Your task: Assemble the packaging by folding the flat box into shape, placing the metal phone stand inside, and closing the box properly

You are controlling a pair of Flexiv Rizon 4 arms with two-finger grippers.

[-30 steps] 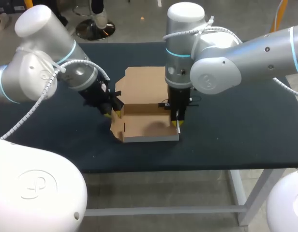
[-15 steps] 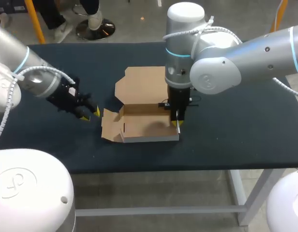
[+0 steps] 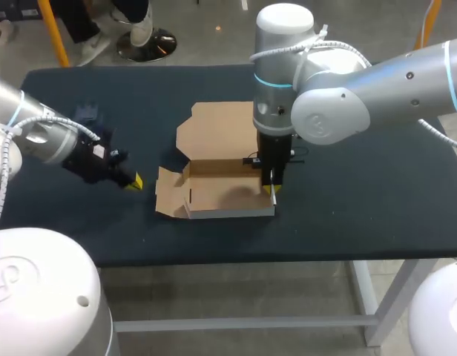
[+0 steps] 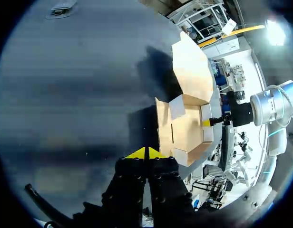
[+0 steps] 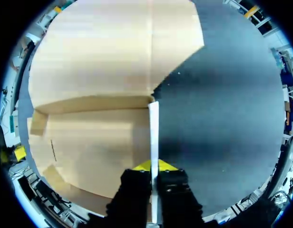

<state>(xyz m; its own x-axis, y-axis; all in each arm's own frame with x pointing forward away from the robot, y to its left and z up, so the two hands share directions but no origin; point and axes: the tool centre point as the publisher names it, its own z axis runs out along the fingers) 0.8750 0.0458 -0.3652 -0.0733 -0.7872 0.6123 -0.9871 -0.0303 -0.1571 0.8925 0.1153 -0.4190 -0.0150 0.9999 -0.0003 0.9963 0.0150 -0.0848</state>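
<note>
A brown cardboard box (image 3: 225, 191) lies mid-table as a shallow tray, its lid (image 3: 221, 127) flat behind it. Its left side flap (image 3: 168, 194) is splayed outward on the table. My right gripper (image 3: 271, 190) points straight down at the tray's front right corner, shut on the right side wall (image 5: 153, 124), which runs between its tips (image 5: 153, 165). My left gripper (image 3: 134, 181) sits low over the table to the left of the box, shut on nothing. In the left wrist view its tips (image 4: 145, 153) meet, with the box (image 4: 187, 130) ahead of them. A small black phone stand sits on the table just behind my left gripper.
The dark table (image 3: 362, 185) stretches wide on either side of the box. Its front edge (image 3: 288, 256) runs close below the tray. My right arm's bulky wrist (image 3: 277, 89) stands over the lid's right part.
My left arm pulled back leftward from the box's left side and its fingers closed. The left flap it was at has dropped outward. The right arm kept still.
</note>
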